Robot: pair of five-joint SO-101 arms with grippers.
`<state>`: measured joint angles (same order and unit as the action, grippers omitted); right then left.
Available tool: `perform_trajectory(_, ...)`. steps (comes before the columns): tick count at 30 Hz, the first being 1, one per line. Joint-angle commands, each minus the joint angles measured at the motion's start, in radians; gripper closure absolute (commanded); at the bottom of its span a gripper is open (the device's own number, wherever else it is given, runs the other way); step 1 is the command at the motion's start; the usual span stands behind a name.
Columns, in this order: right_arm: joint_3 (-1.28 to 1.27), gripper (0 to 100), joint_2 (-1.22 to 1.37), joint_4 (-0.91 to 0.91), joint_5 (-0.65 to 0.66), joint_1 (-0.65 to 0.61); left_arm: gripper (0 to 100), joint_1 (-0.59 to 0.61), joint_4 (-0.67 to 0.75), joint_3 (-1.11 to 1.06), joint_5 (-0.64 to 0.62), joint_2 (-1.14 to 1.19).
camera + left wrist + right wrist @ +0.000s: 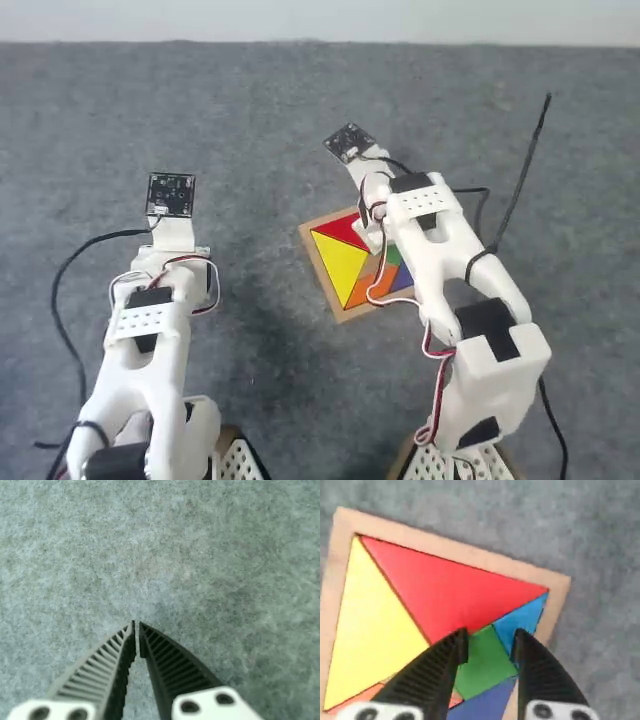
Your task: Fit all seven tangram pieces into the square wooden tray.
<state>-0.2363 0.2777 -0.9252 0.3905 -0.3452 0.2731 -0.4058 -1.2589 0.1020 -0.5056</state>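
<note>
Straddling green square (pixel 486 664) in tray (pixel 470 557), right gripper (pixel 490 634) spread (left gripper (pixel 136 624) pressed together).

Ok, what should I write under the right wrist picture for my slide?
Open right gripper poised over the green square in the wooden tray, beside the red triangle and yellow triangle.

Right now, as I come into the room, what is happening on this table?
The right gripper is open just over the green square, which lies in the wooden tray beside the red triangle, the yellow triangle and a blue piece. The pieces in view lie flat and fitted together. The arm hides part of the tray, so I cannot count all seven. The left gripper is shut over bare grey carpet, away from the tray.
</note>
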Motion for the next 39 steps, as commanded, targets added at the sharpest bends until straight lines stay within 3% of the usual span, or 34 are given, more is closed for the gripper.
perform_trajectory(1,0.044,84.1,0.035,0.021,0.014,0.021,98,-0.009,0.025,0.015,0.014,0.002)
perform_trajectory(7,0.071,84.1,0.028,-0.022,0.006,0.019,98,-0.009,0.025,0.015,0.014,0.002)
perform_trajectory(12,0.015,84.1,-0.160,-0.067,-0.034,0.027,98,-0.009,0.025,0.015,0.014,0.002)
perform_trajectory(28,-0.718,84.1,-1.101,-0.125,-0.060,0.071,99,0.000,0.023,0.010,0.014,-0.026)
perform_trajectory(32,-0.813,84.1,-1.271,-0.216,-0.058,0.108,99,-0.002,0.023,-0.044,0.011,-0.153)
perform_trajectory(39,-0.957,84.2,-1.469,-0.225,-0.051,0.298,99,-0.008,0.023,-0.278,0.011,-0.559)
